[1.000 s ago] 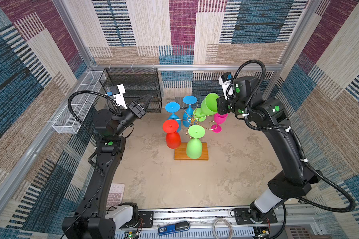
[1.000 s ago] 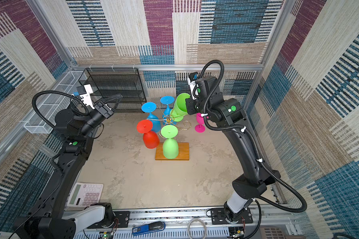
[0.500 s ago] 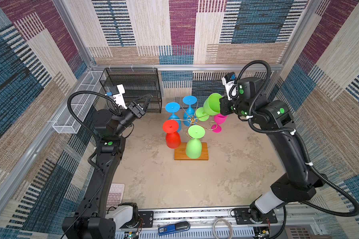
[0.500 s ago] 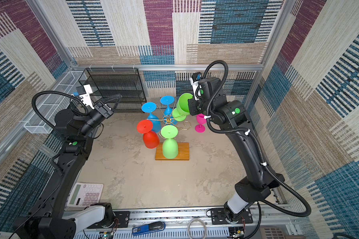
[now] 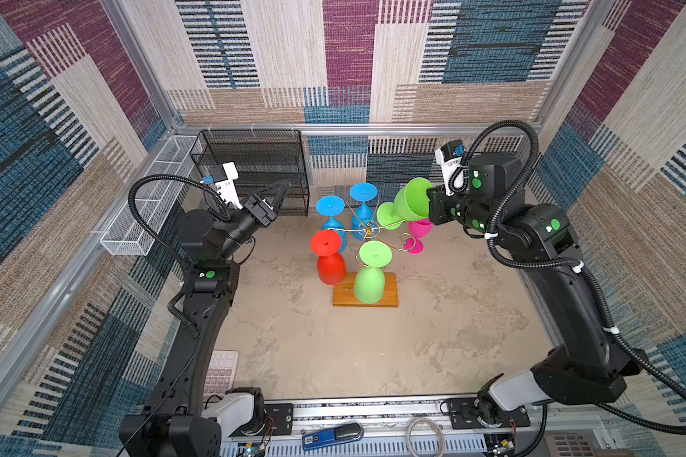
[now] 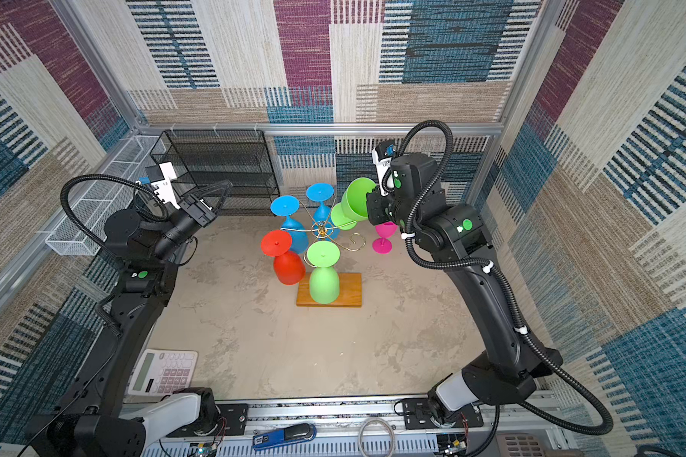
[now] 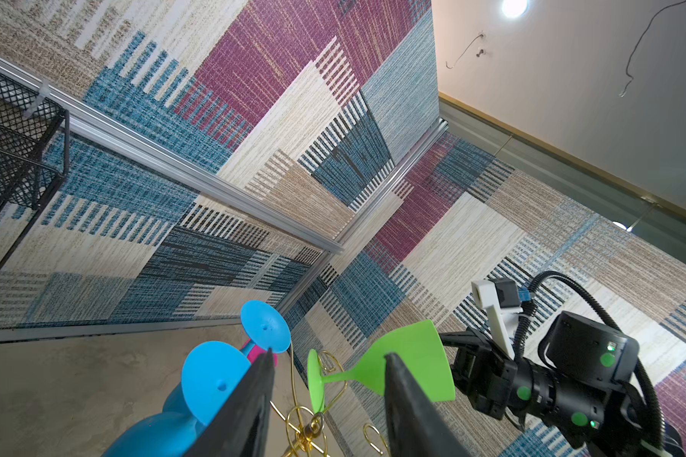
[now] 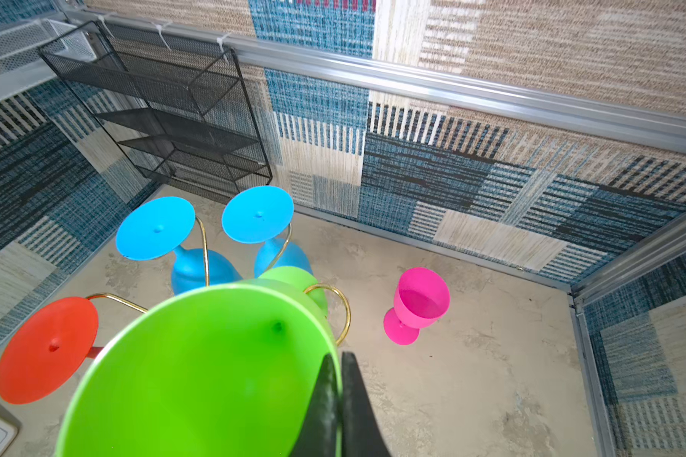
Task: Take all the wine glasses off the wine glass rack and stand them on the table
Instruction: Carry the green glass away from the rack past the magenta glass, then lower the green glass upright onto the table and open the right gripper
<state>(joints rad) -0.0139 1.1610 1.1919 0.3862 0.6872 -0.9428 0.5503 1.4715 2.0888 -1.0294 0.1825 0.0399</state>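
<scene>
On the bench point(image 5: 333, 348), the wine glass rack point(image 5: 388, 294) is placed at centre, a pink glass point(image 5: 417, 233) just right, a black mesh shelf point(image 5: 254, 170) upper left, a calculator point(image 6: 163, 372) lower left.

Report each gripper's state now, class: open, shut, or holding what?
Left gripper: open, empty.
Right gripper: shut on green glass rim.

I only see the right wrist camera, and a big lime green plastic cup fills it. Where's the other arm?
Observer: The left gripper hangs open and empty near the black mesh shelf unit, away from the gold wire rack.
Operator: Is my cup the only green one?
Observer: No. Besides your lime green plastic wine glass, a second green wine glass hangs upside down over the rack's orange-brown wooden base.
</scene>
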